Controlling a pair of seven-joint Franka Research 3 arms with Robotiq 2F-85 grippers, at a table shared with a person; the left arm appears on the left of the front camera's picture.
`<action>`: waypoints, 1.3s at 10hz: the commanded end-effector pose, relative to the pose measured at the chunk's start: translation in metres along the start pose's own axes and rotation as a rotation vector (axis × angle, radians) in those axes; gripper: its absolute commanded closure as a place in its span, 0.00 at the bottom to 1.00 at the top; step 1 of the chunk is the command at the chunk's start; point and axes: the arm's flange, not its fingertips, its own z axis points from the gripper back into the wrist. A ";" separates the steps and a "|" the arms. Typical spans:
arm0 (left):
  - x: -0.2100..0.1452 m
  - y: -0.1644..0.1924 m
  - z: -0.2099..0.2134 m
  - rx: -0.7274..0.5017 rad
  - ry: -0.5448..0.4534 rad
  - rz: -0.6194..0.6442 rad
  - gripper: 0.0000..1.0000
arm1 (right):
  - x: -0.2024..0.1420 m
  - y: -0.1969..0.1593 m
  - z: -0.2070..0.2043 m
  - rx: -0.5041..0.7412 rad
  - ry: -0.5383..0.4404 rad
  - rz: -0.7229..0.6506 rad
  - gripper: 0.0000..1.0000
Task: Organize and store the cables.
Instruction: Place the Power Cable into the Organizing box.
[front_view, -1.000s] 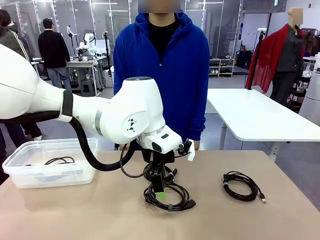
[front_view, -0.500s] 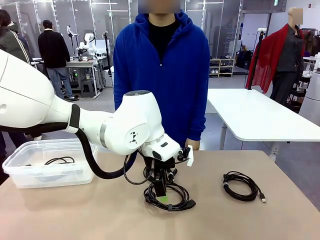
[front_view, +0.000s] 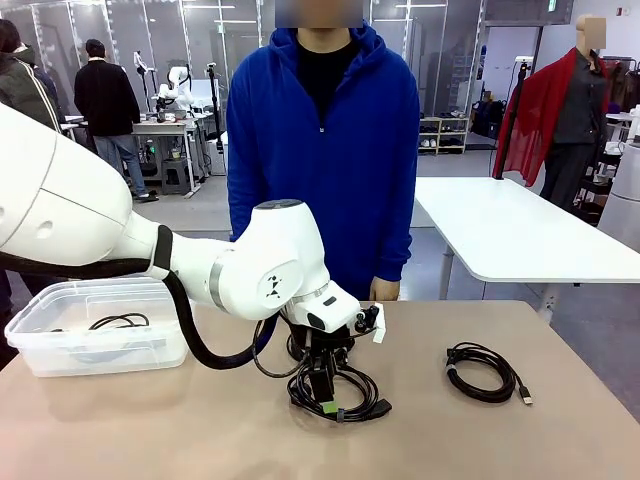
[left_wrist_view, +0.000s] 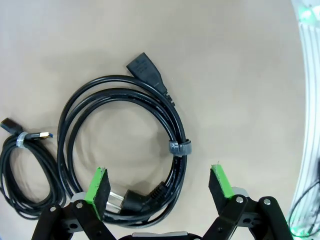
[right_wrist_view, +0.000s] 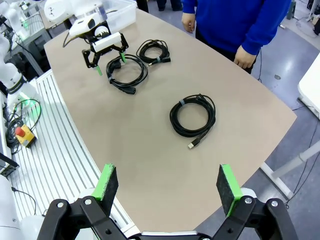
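Past the clear plastic bin (front_view: 100, 355) holding a half-seen thin black cord (front_view: 120, 321), my left gripper (left_wrist_view: 159, 172) hangs wide open, empty, over the strapped black power-cable coil (left_wrist_view: 176, 147) (its arm masks a smaller black coil (left_wrist_view: 20, 141)), black USB coil (front_view: 497, 383) rightward, right gripper (right_wrist_view: 167, 187) equally open.

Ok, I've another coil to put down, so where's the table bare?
Bare table between the power cable coil and the USB coil, and all along the near edge. Crowded in the middle: the left fingers hover open over the power cable coil, with a smaller coil right beside it.
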 end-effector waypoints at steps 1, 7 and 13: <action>0.005 0.003 -0.013 -0.037 -0.031 0.014 0.00 | 0.001 -0.001 0.001 -0.001 -0.009 0.018 0.00; 0.013 0.004 -0.033 -0.096 0.022 0.020 0.00 | 0.001 -0.001 0.001 -0.001 -0.009 0.018 0.00; 0.011 0.002 -0.038 -0.145 0.087 0.016 1.00 | 0.001 -0.001 0.001 -0.001 -0.009 0.018 0.00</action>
